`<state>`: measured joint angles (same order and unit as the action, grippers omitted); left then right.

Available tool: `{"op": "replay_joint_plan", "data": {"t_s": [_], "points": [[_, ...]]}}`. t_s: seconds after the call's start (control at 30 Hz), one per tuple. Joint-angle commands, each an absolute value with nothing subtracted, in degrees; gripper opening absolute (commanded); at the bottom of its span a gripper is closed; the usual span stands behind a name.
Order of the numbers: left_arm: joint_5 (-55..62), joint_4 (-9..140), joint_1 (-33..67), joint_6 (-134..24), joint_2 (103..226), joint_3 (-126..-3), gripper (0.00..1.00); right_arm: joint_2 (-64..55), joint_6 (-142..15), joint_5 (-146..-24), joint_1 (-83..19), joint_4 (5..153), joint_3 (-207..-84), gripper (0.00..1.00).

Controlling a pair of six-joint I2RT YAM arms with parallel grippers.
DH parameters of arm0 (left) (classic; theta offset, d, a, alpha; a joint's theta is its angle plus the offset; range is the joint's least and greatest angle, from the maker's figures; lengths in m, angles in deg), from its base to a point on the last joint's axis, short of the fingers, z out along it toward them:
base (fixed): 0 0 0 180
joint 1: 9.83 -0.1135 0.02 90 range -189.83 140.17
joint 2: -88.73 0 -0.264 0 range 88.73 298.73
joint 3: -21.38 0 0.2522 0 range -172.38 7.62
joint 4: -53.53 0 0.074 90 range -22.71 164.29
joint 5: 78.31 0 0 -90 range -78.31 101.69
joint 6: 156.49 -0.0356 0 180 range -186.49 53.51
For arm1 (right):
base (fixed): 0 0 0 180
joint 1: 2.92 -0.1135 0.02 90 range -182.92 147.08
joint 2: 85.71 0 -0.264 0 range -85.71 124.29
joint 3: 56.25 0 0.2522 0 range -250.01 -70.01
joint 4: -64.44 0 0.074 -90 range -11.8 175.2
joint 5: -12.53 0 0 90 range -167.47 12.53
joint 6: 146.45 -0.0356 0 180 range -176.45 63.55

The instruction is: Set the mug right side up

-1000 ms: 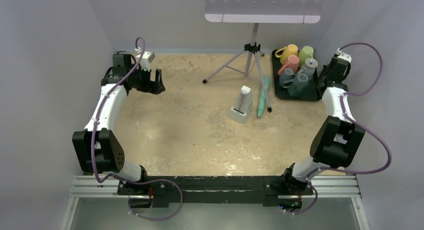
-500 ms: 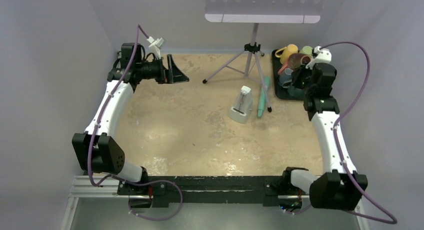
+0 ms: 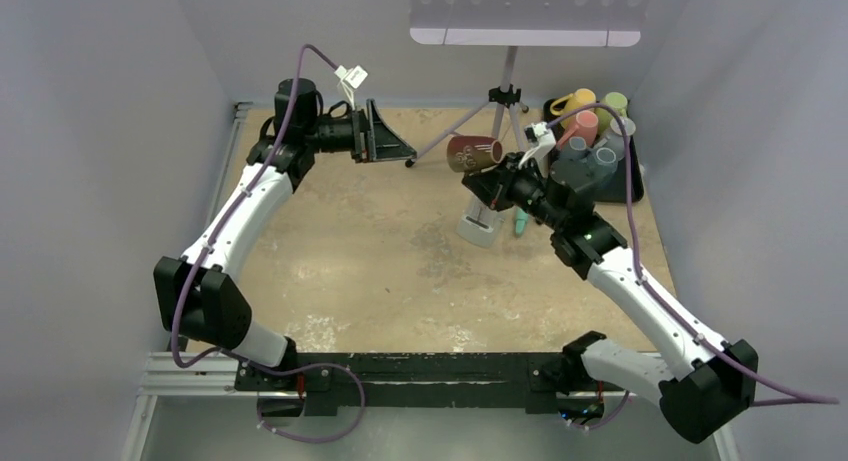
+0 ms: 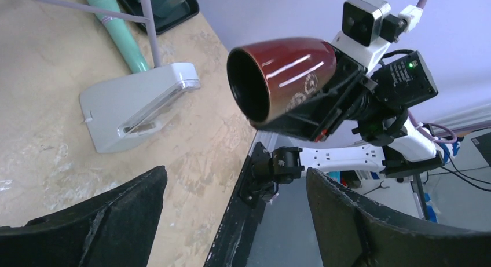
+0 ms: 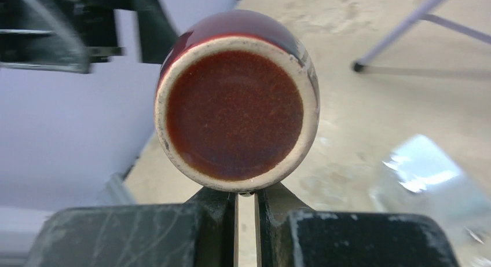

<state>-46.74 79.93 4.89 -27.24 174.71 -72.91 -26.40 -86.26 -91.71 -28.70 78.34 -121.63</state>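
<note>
Mug (image 3: 472, 153), dark red, held in the air on its side above the table (image 3: 350, 271), mouth turned toward left gripper (image 3: 385, 141), base facing the right wrist camera. Right gripper (image 5: 246, 218) pinched nearly closed just under the mug's base end, likely on the handle, though that part is hidden. Left gripper spread wide, holding nothing, near the mug's mouth and not touching; white stand (image 3: 478, 226) on the table below.
</note>
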Motion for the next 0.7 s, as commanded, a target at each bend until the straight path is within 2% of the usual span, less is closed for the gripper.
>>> {"op": "replay_joint_plan", "data": {"t_s": [0.0,0.13,0.57,0.67], "points": [[-48.0,72.9,5.8,-22.2,176.1,-72.8,0.93,-24.7,-94.7,-95.7,-33.1,61.8,-123.0,0.0],[-47.6,71.6,6.3,-21.2,176.4,-73.4,0.89,-20.0,-95.8,-96.3,-37.3,59.2,-124.9,0.0],[-52.5,56.9,6.9,-8.4,174.0,-65.7,0.53,-10.1,-99.4,-101.1,-40.6,49.1,-128.8,0.0],[-53.6,52.9,6.9,-4.9,173.8,-66.3,0.41,-8.0,-100.8,-102.4,-41.2,46.4,-128.7,0.0]]}}
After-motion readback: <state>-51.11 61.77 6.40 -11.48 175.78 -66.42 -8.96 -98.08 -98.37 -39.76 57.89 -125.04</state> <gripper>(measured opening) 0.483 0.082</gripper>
